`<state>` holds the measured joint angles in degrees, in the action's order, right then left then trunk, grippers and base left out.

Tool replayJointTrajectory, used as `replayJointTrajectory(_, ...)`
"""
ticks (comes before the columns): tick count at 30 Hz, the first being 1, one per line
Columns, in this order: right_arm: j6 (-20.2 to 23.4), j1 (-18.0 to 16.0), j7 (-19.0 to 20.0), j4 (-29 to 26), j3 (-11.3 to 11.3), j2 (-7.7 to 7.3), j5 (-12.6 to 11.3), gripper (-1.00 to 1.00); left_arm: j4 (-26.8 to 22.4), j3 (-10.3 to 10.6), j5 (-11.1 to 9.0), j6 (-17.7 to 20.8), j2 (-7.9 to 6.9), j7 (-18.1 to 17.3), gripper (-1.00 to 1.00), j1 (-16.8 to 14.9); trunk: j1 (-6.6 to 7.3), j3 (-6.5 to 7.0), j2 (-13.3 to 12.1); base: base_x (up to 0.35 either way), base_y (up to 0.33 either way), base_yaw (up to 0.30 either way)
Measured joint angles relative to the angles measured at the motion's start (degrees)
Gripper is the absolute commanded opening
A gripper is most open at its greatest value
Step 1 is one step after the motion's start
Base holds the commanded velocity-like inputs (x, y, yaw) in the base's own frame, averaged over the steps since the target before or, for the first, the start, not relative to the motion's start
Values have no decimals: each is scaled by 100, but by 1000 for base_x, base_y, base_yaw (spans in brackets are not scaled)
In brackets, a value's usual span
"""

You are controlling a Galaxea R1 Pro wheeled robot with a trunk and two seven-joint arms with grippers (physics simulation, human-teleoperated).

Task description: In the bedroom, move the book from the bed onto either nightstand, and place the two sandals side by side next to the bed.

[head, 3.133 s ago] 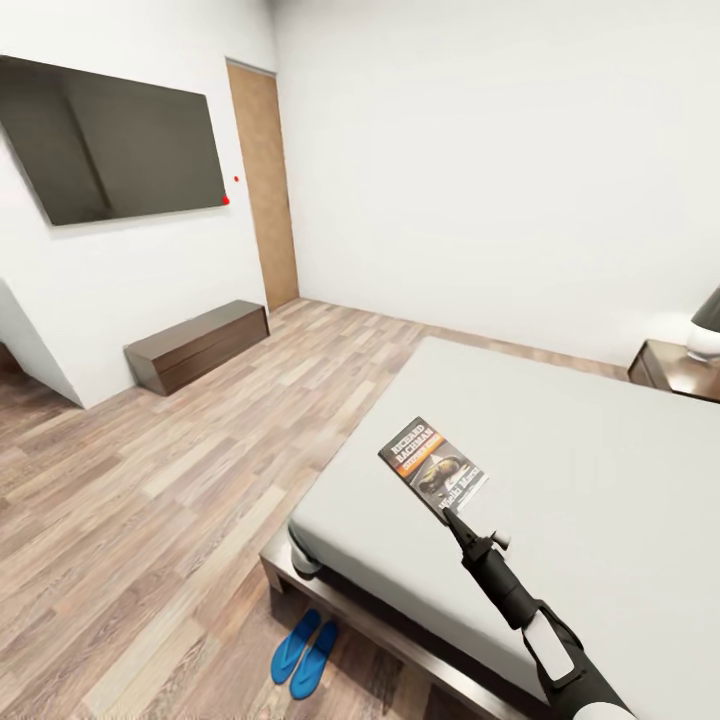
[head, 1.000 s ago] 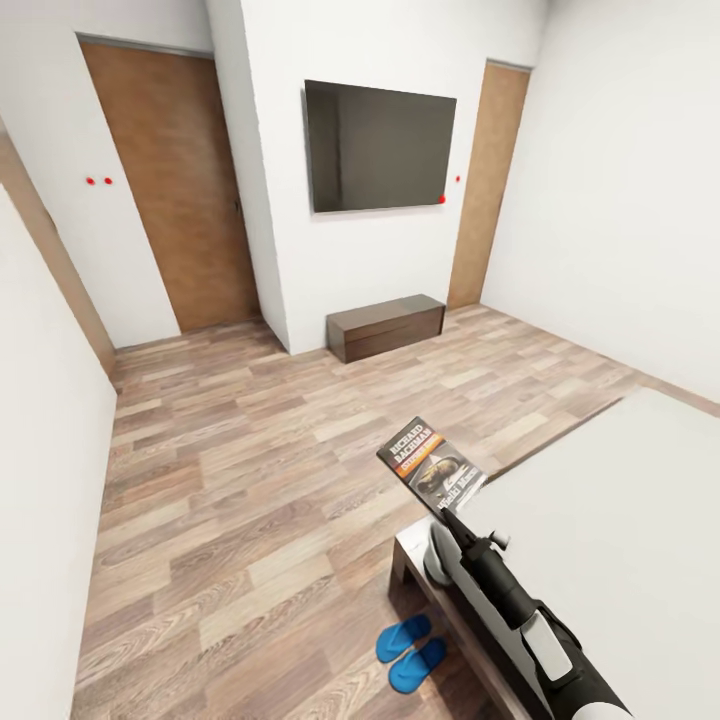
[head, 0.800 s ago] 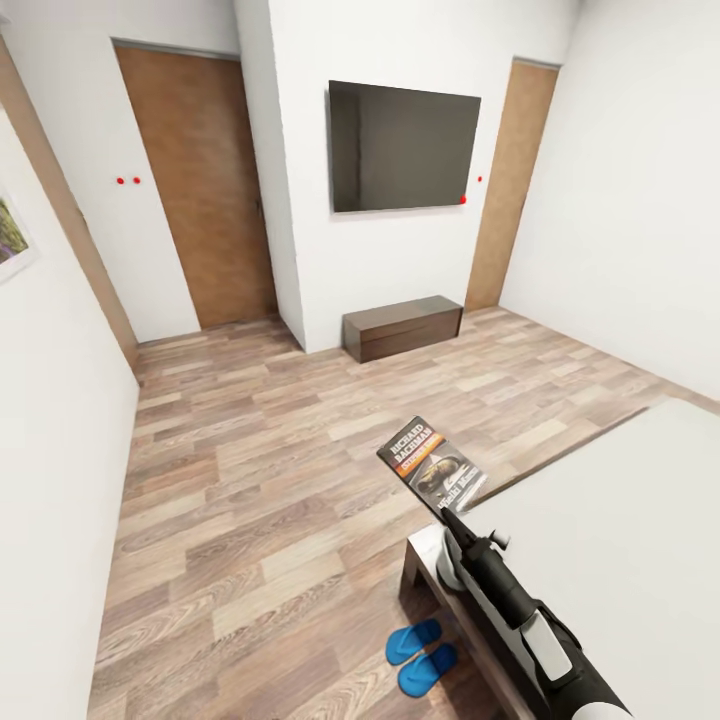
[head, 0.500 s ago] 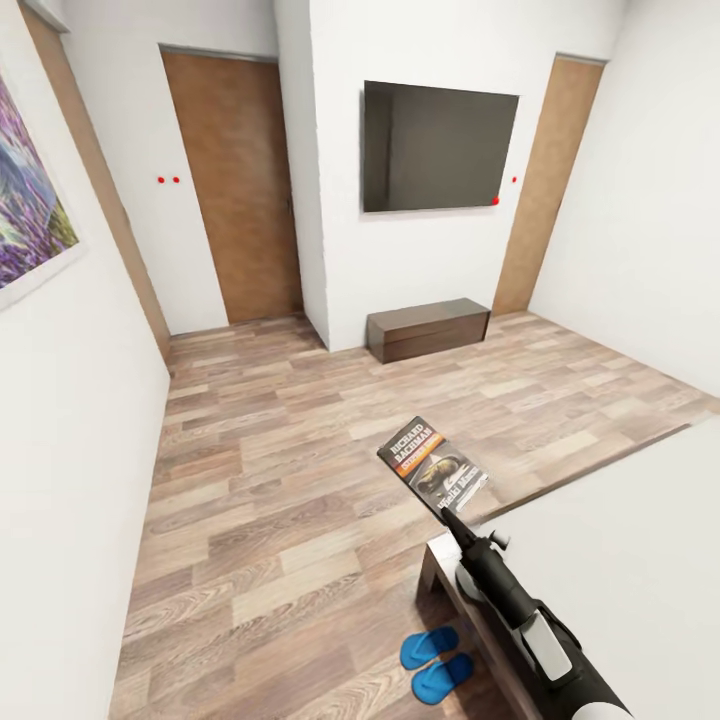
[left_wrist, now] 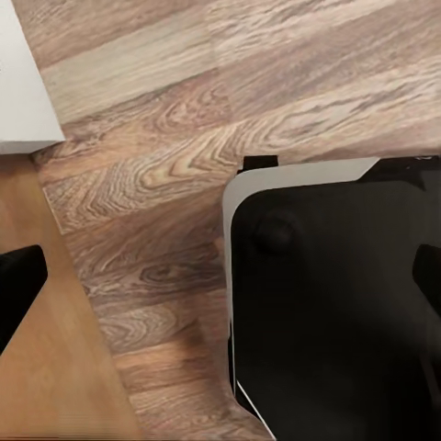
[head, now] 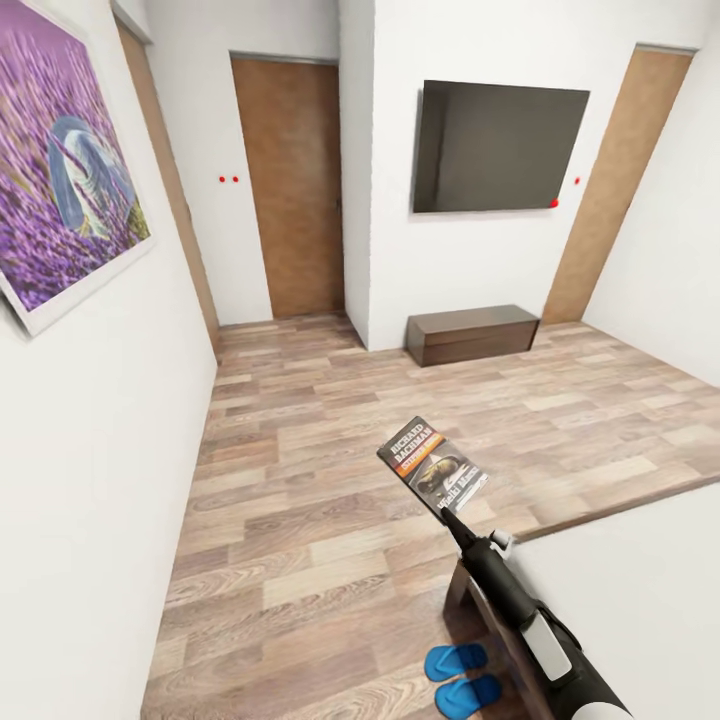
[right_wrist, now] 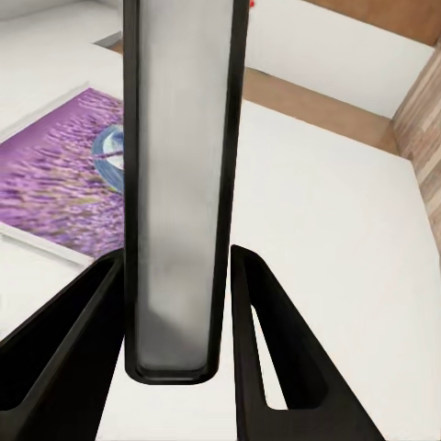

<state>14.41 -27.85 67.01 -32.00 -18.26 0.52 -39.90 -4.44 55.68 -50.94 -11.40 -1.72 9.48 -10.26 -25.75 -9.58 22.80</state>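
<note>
The right end effector [head: 452, 516] grips the Richard Bachman book [head: 432, 467] by one edge, holding it in the air above the wood floor [head: 300, 480], off the corner of the bed [head: 640, 600]. In the right wrist view, both fingers [right_wrist: 266, 349] clamp the book's edge [right_wrist: 179, 184]. Two blue sandals [head: 462, 678] lie side by side on the floor beside the bed frame. The left end effector's black fingertips [left_wrist: 18, 285] stand wide apart. A dark brown bench cabinet [head: 470, 333] sits beneath the wall television [head: 498, 148].
</note>
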Motion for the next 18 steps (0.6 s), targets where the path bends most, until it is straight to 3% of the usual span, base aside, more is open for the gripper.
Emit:
replayJointTrajectory(9, -6, 0, 2, 11, -3, 0, -5, -100, -2, 3, 9, 8, 19, -6, 100, 0, 1, 42, 1, 16, 0, 203)
replayJointTrajectory(18, -6, 1, 10, 13, -9, 1, -7, -100, 1, 0, 6, 10, 22, -12, 100, 0, 1, 117, 1, 85, 0, 70)
